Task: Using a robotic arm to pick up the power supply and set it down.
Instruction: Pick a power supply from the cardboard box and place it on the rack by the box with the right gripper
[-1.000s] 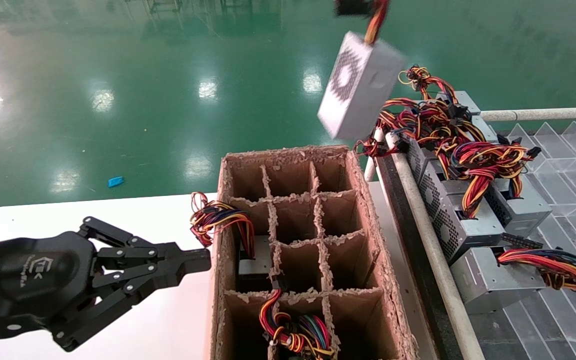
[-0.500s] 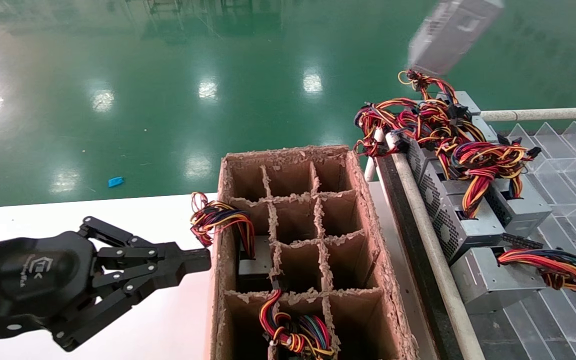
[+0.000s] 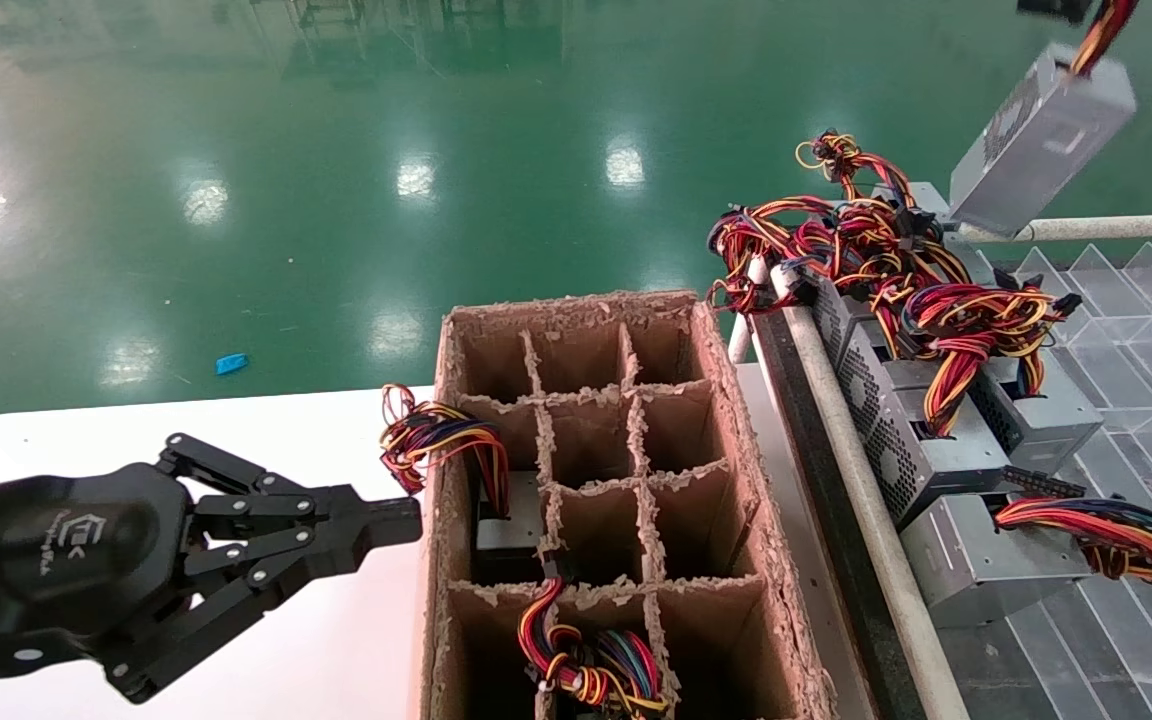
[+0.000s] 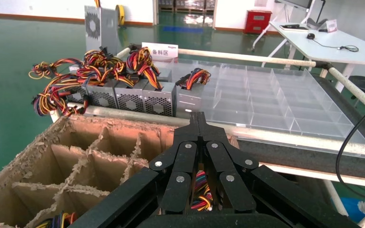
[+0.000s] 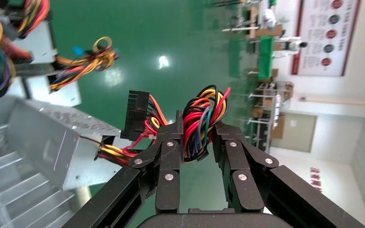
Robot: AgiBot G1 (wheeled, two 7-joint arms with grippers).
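Note:
The power supply (image 3: 1036, 140), a grey metal box with a vented face, hangs tilted in the air above the far end of the rack. It dangles from its coloured wire bundle (image 5: 200, 118). My right gripper (image 5: 197, 124) is shut on that bundle, and the box (image 5: 52, 142) swings beside its fingers. In the head view the right gripper itself sits above the top edge, out of frame. The hanging supply (image 4: 96, 24) also shows far off in the left wrist view. My left gripper (image 3: 404, 522) is shut on nothing and parked over the white table, left of the carton.
A brown cardboard carton (image 3: 736, 420) with divider cells stands mid-table; some cells hold supplies and wires. Right of it runs a rack rail (image 3: 871, 500) with several more grey supplies (image 3: 936, 440) and tangled wires (image 3: 876, 250). Clear plastic trays (image 3: 1136, 330) lie beyond.
The hanging power supply has swung from above the carton's far end to the right, over the rack's far end. The left arm has not moved.

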